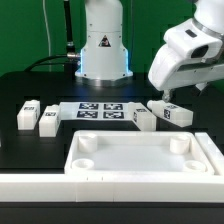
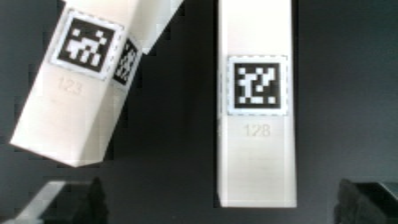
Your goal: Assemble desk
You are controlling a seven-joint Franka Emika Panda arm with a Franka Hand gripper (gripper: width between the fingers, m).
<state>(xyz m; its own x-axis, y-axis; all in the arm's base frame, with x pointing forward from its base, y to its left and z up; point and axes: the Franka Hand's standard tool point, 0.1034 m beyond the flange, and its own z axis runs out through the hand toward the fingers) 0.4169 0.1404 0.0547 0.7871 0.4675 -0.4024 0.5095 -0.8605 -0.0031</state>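
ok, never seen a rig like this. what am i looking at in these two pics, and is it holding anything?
It is one robot arm with a two-finger gripper, putting a small desk together. One picture comes from a camera off the arm. The other comes from a camera on its wrist, looking down past the fingers. On the black table lie the white tray-like desk top, four small tagged legs and a flat marker board, which belongs to the rig, not the desk. The wrist view apparently shows the two legs at the exterior view's right. The gripper is open above them and holds nothing.

Ext. frontal; wrist close over legs (image 2: 254,110)
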